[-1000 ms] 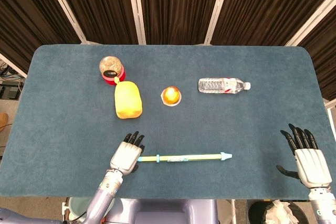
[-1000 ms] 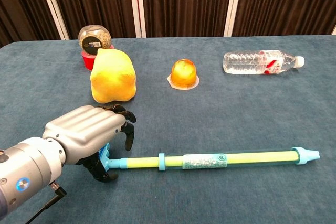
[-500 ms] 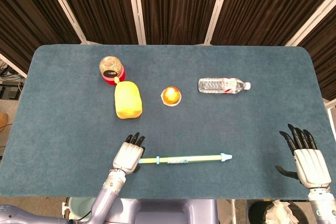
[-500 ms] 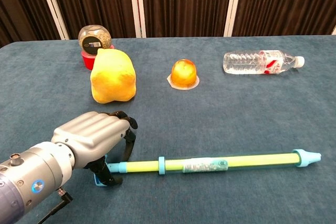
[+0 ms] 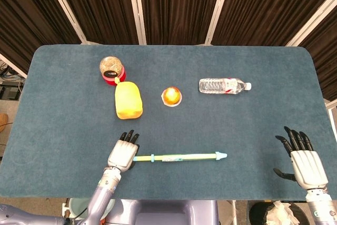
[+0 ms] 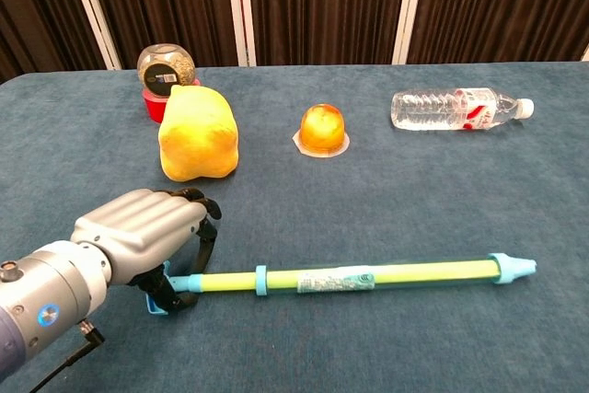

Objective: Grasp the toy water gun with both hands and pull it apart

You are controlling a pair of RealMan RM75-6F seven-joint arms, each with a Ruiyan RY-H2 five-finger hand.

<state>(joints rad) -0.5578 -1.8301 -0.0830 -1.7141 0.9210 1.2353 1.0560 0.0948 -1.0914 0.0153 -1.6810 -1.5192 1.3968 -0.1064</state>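
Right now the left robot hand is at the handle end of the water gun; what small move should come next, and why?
Probably bring the right robot hand in toward the water gun's nozzle end. The left robot hand is curled over the handle end, while the right one sits open and well clear of the nozzle end, touching nothing. Pulling the toy apart needs a grip at both ends.

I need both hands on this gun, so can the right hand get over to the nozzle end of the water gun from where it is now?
Probably yes. The right hand is open, and bare table lies between it and the water gun nozzle.
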